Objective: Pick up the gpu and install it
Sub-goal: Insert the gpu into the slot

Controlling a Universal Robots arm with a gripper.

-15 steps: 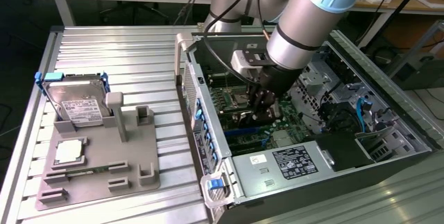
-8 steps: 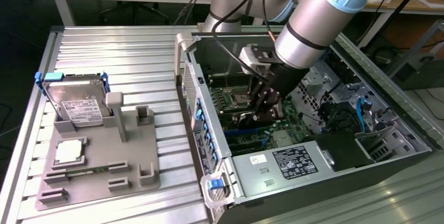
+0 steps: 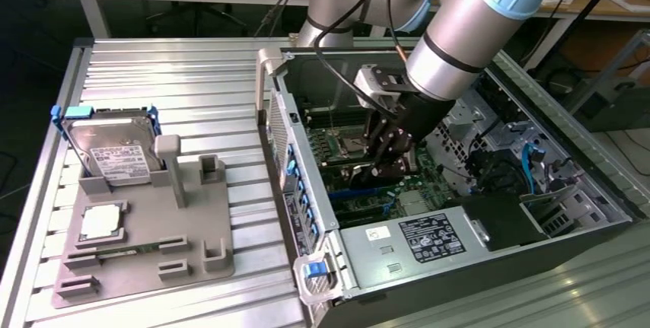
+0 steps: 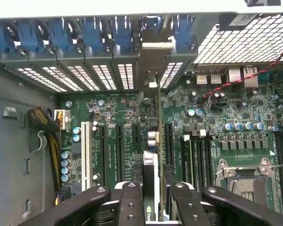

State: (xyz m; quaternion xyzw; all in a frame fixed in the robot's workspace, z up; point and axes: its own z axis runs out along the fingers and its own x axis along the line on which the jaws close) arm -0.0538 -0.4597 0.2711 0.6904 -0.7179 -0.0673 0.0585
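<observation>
My pincer (image 4: 153, 200) is inside the open computer case (image 3: 568, 214), low over the motherboard (image 4: 226, 117), and it is clenched on the gpu (image 4: 159, 141). In the wrist view I see the card only by its thin edge, running straight away from my fingers (image 4: 132, 202) toward the rear wall of the case, where its silver bracket (image 4: 155, 49) meets the row of slot covers (image 4: 75, 75). Whether the card's lower edge is already seated in the slot under it, I cannot tell, because my fingers and the card itself hide it. In the exterior view my arm (image 3: 477, 23) covers most of the card, and the pincer (image 3: 391, 162) appears dark against the board. Far from my pincer, outside the case, the hard drive (image 3: 112, 149) stands upright in a grey holder (image 3: 152, 244).
</observation>
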